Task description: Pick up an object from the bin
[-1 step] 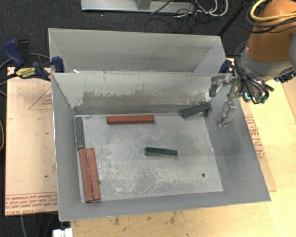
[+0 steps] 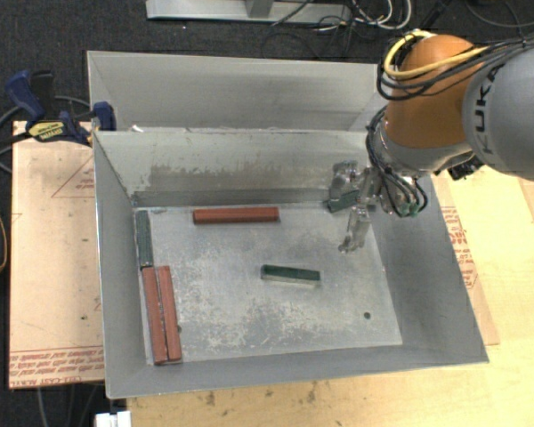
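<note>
My gripper [image 2: 349,241] hangs over the right part of the bin floor, its thin fingers pointing down with a dark green block between them. A small dark green block [image 2: 290,275] lies flat on the floor just below and to the left of the fingertips, apart from them. A long reddish-brown bar [image 2: 236,215] lies level near the back wall, further left of the gripper.
Along the left wall lie a grey-green bar [image 2: 142,238] and, below it, two reddish-brown bars [image 2: 161,316] side by side. The arm with its orange cover and cables reaches in over the bin's right rim.
</note>
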